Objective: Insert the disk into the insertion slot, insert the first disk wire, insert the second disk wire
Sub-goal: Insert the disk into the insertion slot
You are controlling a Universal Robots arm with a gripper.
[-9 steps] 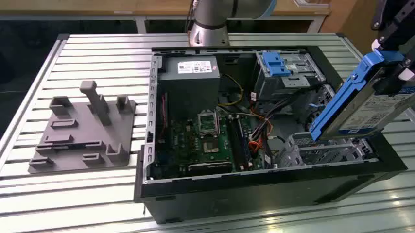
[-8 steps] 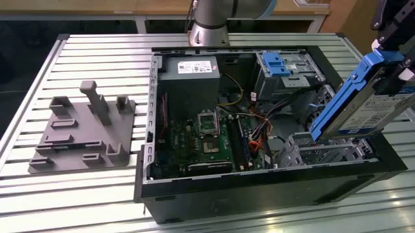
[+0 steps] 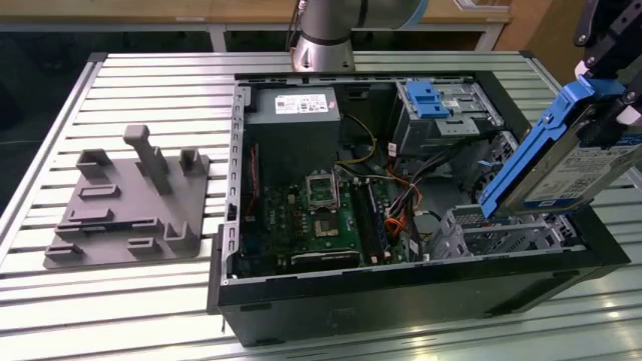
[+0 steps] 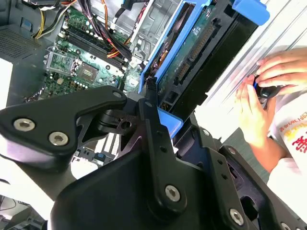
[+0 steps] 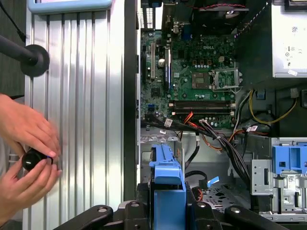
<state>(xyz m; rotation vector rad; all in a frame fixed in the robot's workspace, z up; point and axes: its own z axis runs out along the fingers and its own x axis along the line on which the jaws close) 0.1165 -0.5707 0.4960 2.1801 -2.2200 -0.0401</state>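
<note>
Gripper [image 3: 605, 124] hangs at the upper right of the exterior view, over the right end of the open case [image 3: 401, 293]. The arm [image 3: 326, 37] has its base at the top centre, behind the case. You have the jaws closed on the blue-framed disk [image 3: 561, 169], one on each flat side, as both wrist views show [image 5: 168, 189] [image 4: 201, 52]. The disk stands on edge with its label facing the exterior view. Its long axis is steeply tilted, from upper right down to lower left. Its lower end is just above the slot [image 3: 512, 233], the perforated cage at the case's lower right; you cannot tell whether they touch. The case also holds the motherboard [image 3: 321, 214] at centre, the power supply [image 3: 296, 105] at the back, a tall bay [image 3: 446, 105] with a blue latch, and loose cables [image 3: 401, 203] between them. In the first wrist view, two hands [image 5: 26, 158] on the slatted table [image 5: 86, 120] cup a black knob [image 5: 32, 160]. A grey fixture [image 3: 125, 203] lies at the exterior view's left.
</note>
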